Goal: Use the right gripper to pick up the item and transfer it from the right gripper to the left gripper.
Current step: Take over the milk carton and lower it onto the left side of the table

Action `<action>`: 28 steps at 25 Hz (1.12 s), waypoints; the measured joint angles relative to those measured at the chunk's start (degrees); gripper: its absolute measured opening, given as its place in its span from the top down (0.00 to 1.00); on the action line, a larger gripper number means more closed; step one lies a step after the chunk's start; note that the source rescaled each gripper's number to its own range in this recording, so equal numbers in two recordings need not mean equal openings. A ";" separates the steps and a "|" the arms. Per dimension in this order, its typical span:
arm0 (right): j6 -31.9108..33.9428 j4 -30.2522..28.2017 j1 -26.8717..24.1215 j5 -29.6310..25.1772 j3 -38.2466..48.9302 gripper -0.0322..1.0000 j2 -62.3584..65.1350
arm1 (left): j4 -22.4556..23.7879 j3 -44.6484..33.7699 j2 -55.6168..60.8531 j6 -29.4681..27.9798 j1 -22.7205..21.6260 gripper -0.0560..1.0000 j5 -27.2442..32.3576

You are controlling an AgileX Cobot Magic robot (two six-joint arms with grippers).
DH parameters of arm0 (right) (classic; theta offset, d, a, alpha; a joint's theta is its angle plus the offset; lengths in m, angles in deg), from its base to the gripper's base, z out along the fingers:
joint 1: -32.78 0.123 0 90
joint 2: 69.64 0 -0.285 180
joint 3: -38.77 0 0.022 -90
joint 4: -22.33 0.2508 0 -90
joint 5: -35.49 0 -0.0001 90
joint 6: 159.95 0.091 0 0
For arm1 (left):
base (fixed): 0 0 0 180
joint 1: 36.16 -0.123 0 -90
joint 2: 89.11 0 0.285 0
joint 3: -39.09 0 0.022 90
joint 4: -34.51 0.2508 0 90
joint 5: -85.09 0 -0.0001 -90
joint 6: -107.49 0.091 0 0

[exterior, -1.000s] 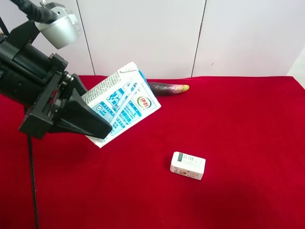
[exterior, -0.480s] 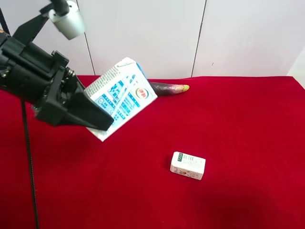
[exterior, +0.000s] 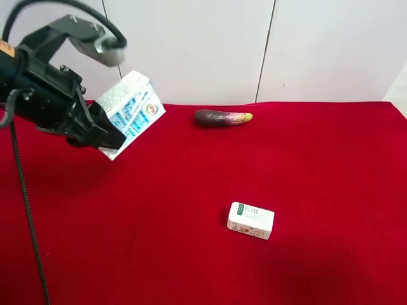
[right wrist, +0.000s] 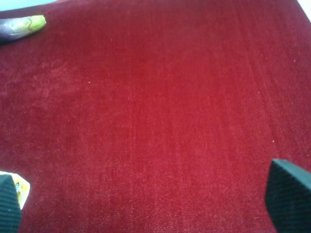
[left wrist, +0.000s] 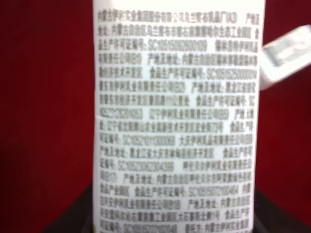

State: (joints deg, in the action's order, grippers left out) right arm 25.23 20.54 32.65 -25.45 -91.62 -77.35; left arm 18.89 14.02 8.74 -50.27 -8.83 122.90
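White carton (exterior: 130, 108) is pinched in your left fingers (exterior: 94, 127); right fingers (right wrist: 290, 193) spread, empty. Handover looks done; your left hand is still moving.

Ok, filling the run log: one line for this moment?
left hand: shut on carton, held above cloth | right hand: open, empty | eggplant, small box: on cloth

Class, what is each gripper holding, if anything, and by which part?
The left gripper holds the drink carton by its lower end; the right gripper is open and holds nothing.
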 joint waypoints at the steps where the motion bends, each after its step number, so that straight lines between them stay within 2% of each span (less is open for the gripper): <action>1: 0.00 0.00 0.00 0.00 0.00 0.00 0.00 | 2.85 0.00 -0.93 -2.48 0.00 0.95 -0.12; 5: 0.00 0.00 0.00 0.00 0.00 0.00 0.00 | 11.28 0.00 -5.70 -10.77 0.00 0.95 -1.30; 9: 0.00 0.00 0.00 0.00 0.00 0.00 0.00 | 15.63 0.00 -10.46 -16.24 0.00 0.95 -3.92; 12: 0.00 0.00 0.00 0.00 0.00 0.00 0.00 | 16.32 0.05 -14.19 -18.16 0.00 0.95 -6.01; 19: 0.00 0.00 0.00 0.00 0.00 0.00 0.00 | 16.85 0.05 -22.23 -18.51 0.00 0.95 -10.89; 28: 0.00 0.00 0.00 0.00 0.00 0.00 0.00 | 16.87 0.05 -28.12 -18.51 0.00 0.95 -12.34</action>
State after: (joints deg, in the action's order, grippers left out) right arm 25.23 20.54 32.65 -25.45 -91.62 -77.35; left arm 35.75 14.07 -19.38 -68.78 -8.83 110.56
